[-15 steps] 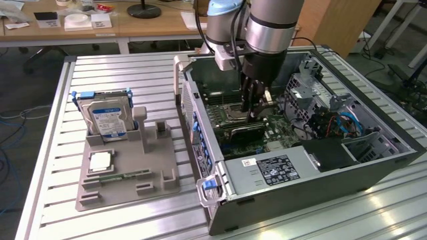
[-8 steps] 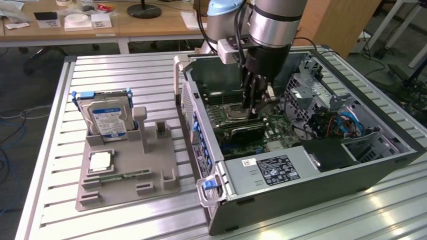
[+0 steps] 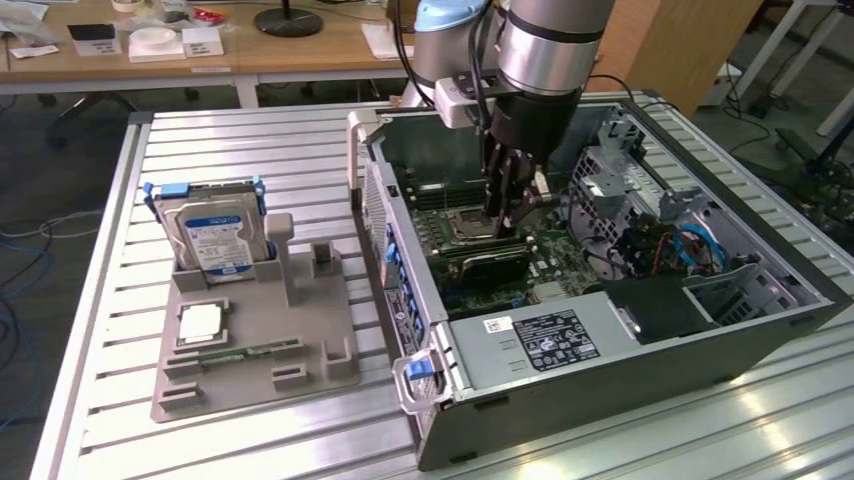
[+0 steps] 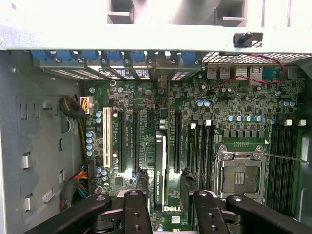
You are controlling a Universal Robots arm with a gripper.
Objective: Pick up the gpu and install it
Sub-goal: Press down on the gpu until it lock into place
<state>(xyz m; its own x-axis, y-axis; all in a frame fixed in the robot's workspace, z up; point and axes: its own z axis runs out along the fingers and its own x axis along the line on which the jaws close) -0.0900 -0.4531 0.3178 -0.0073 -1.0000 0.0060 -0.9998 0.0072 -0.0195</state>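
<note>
Surface: a ribbed aluminium table (image 3: 240, 150) made of long slotted profiles, pale and bare along its near edge.
Room: wooden desks (image 3: 254, 55) behind the table carry small white boxes and a round black lamp base (image 3: 288, 20); blue cables trail on the floor at the exterior view's left.
Fixture: a grey parts holder (image 3: 254, 335) lies flat on the table at the exterior view's left, well apart from the arm.
Hard drive: a silver hard drive (image 3: 214, 240) with a blue-white label stands upright in the holder's rear slot.
Memory stick: a slim green memory stick (image 3: 240, 352) lies in a groove near the holder's front.
Computer case: an open tower case (image 3: 561, 365) lies on its side, its grey power supply (image 3: 567, 335) nearest the camera in the exterior view.
Motherboard: the green motherboard (image 4: 243, 102) shows black expansion slots, an empty processor socket (image 4: 239, 175) and memory slots.
Gpu: the gpu (image 4: 160, 165) stands on edge in a slot on the motherboard, between the gripper fingers.
Gripper: the gripper (image 4: 166, 197) reaches down inside the case, jaws about half open, its black fingers (image 4: 135, 204) flanking the card without clamping it.
Obstructions: the case walls, the drive cage (image 3: 627, 180) and red and blue wiring crowd around the arm.
</note>
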